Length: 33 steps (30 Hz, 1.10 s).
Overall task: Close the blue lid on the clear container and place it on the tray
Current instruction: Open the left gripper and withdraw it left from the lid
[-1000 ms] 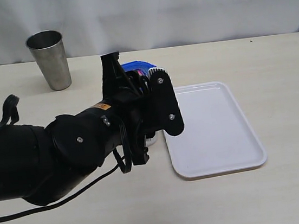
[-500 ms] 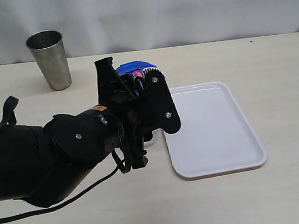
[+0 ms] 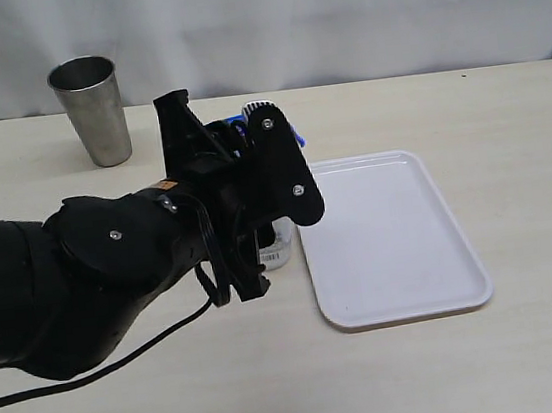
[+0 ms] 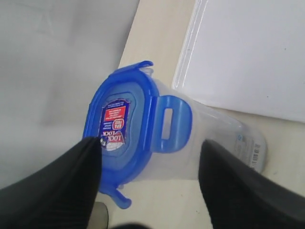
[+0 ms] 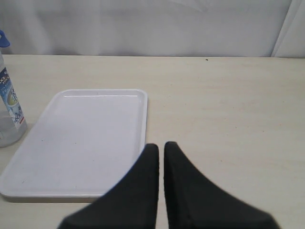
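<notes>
The blue lid with its red-and-white sticker sits on top of the clear container. One flap hangs down the container's side and two others stick outward. The container stands on the table just left of the tray, and its base shows under my arm. My left gripper is open, with one finger on either side of the lid and apart from it. In the exterior view the left gripper hides most of the lid. My right gripper is shut on nothing, well above the table by the tray.
A grey steel cup stands at the back left of the table. A white curtain closes off the far edge. The container shows at the edge of the right wrist view, beside the tray.
My left arm has shifted left and slightly up and back, so the gripper now covers more of the lid. The container's base now shows more below it.
</notes>
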### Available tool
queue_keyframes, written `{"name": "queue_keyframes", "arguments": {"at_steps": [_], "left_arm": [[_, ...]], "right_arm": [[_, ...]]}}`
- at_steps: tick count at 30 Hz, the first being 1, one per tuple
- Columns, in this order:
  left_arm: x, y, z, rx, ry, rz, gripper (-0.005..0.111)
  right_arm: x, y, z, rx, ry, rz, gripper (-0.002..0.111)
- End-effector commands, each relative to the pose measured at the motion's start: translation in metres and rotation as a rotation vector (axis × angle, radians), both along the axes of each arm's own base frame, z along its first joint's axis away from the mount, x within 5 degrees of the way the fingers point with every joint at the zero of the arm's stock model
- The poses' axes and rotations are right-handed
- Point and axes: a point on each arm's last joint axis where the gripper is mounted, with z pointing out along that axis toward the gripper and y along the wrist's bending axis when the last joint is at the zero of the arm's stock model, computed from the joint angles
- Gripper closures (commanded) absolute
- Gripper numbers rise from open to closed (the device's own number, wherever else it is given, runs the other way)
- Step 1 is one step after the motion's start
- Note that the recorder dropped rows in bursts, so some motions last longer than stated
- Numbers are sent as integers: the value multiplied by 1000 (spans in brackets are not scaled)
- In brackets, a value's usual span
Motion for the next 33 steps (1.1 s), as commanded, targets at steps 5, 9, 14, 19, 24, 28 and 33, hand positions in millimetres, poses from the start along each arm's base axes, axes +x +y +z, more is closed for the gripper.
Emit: {"name": "queue_keyframes", "arguments": {"at_steps": [5, 9, 14, 19, 24, 28, 33], "left_arm": [[-1, 6, 0, -17, 35, 92, 49], [0, 11, -2, -32, 56, 168, 49], [-1, 14, -4, -53, 94, 214, 49], [1, 25, -3, -35, 72, 351, 49], [1, 28, -4, -37, 82, 387, 49], [2, 33, -2, -16, 52, 432, 64], [3, 37, 0, 0, 27, 471, 100]], "right_arm": [[0, 0, -1, -5, -2, -5, 104], [0, 0, -1, -5, -2, -5, 104], [0, 0, -1, -5, -2, -5, 104], [0, 0, -1, -5, -2, -5, 104], [0, 0, -1, -5, -2, -5, 104], [0, 0, -1, -5, -2, -5, 104], [0, 0, -1, -5, -2, -5, 104]]}}
